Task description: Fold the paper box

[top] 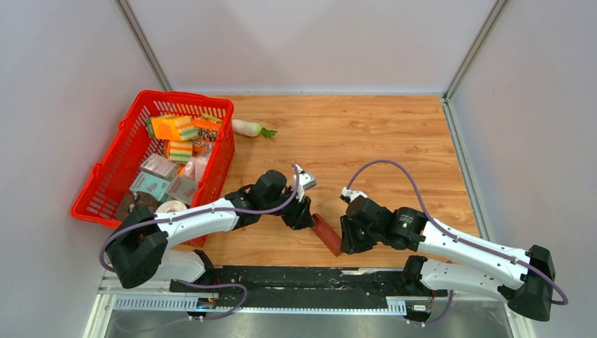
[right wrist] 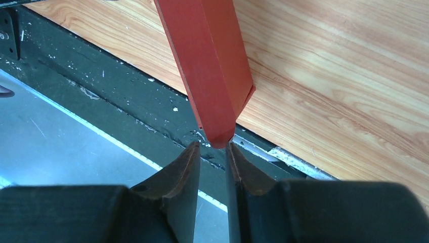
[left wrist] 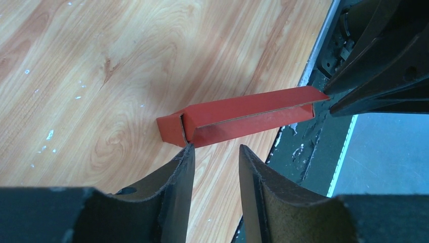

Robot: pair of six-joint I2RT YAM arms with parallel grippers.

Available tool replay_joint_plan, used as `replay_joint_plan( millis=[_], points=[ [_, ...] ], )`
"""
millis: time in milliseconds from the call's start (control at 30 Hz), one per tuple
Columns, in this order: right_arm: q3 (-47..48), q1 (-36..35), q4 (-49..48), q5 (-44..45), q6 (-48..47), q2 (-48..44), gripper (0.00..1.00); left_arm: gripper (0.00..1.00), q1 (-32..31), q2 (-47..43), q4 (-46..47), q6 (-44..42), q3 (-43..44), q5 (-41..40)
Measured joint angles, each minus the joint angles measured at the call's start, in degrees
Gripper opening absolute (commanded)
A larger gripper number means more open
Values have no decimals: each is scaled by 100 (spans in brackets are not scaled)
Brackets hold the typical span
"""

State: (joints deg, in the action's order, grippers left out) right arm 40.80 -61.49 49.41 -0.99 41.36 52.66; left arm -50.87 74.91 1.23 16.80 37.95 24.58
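Your dark red, creased thin-cardboard paper box (top: 326, 234) is held up above the near edge of the light wooden tabletop (top: 380, 134), between both arms. Your right gripper (right wrist: 212, 146) stands narrow, nipping one end of it. Your left gripper (left wrist: 215, 148) stands half-wide and holds nothing, with one fingertip (left wrist: 187, 152) at the box's other end.

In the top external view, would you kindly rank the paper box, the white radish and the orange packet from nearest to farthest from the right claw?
1. paper box: just left of the right claw, above the near table edge.
2. white radish: far side, left of centre.
3. orange packet: farther left, inside the red basket.
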Motion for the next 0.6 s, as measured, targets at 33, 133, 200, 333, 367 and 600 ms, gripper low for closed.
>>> replay_joint_plan(
  millis=[33,133,200,333,367,600],
  points=[
    [0,0,-2,-4,22,0,25,46,2,2,22,2,0,31],
    [0,0,-55,-26,66,2,20,43,2,98,46,0,46,175],
    [0,2,-90,-24,90,9,19,41,11,225,72,-2,103,302],
    [0,2,-149,42,103,42,15,32,28,365,116,0,118,452],
    [2,2,-168,79,101,63,15,31,35,369,116,-2,118,485],
    [323,2,-122,557,31,468,43,43,39,208,109,7,46,522]
  ],
)
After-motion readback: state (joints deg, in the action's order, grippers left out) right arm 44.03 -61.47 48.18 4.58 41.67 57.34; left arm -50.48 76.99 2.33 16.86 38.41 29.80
